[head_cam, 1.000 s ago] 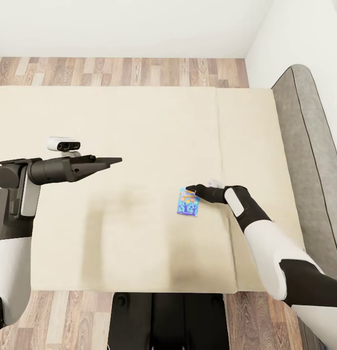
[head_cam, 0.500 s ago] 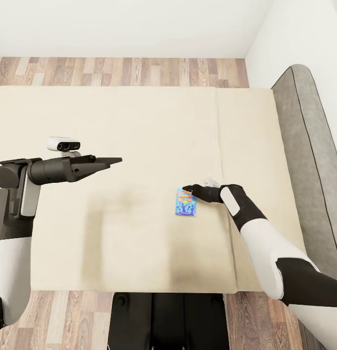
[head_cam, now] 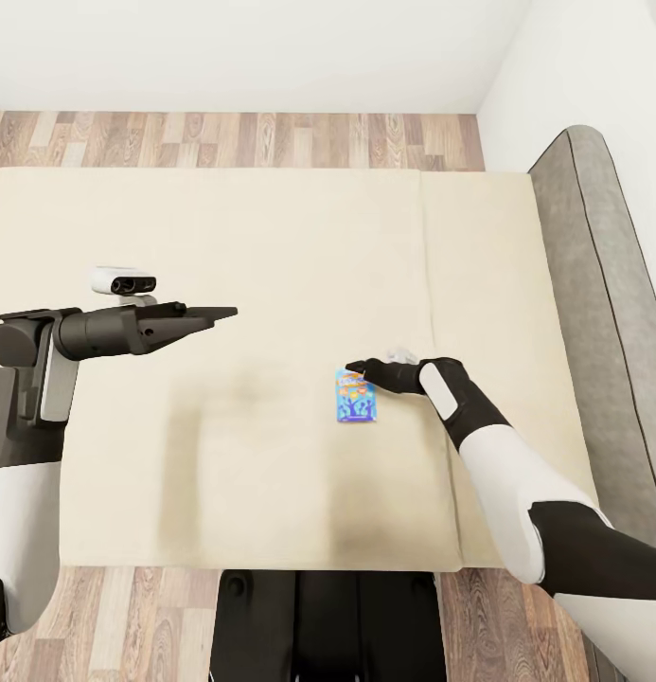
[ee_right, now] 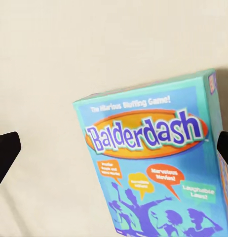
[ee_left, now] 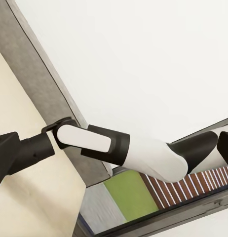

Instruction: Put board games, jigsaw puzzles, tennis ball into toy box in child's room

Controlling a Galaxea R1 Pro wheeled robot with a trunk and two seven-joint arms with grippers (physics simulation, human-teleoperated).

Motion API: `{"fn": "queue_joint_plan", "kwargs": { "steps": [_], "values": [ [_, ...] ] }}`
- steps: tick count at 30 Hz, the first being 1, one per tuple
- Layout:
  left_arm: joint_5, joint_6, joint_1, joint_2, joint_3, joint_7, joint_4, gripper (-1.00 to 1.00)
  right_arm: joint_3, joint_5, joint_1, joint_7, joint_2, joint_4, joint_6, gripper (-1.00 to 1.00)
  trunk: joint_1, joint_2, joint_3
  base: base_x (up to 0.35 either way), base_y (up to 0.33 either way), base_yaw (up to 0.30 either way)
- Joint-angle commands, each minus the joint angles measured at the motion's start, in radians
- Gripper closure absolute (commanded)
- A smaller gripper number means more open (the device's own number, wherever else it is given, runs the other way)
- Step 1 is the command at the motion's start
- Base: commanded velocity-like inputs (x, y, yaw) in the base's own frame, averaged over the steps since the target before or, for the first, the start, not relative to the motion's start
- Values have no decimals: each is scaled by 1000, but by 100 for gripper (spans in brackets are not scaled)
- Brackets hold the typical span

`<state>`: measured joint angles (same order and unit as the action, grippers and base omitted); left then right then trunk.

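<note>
Right hand [head_cam: 358, 366] spread wide above blue board game [head_cam: 355, 395] lying flat on bed [head_cam: 271, 246]. Left hand [head_cam: 214, 312] narrow, hovering well apart.

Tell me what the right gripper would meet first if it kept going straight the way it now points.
Most likely the blue board game on the bed: the right gripper is open, its fingertips either side of the box in the right wrist view. How far apart they are is unclear.
</note>
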<state>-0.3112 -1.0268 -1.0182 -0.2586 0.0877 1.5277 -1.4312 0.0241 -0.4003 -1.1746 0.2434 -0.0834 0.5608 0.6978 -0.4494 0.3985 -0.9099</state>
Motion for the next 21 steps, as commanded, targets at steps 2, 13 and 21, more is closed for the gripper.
{"fn": "queue_joint_plan", "kwargs": {
  "steps": [2,13,21],
  "values": [
    [0,-10,0,-1,0,3,0,-100,1,1,-1,3,1,1,5,-100,-1,2,-1,0,0,0],
    [0,-10,0,-3,0,3,0,-100,-4,1,0,6,12,-5,5,-100,-1,2,-1,0,0,0],
    [0,-11,0,-5,2,3,0,-100,-5,1,0,6,14,-9,4,-100,-1,2,-1,0,0,0]
  ]
}}
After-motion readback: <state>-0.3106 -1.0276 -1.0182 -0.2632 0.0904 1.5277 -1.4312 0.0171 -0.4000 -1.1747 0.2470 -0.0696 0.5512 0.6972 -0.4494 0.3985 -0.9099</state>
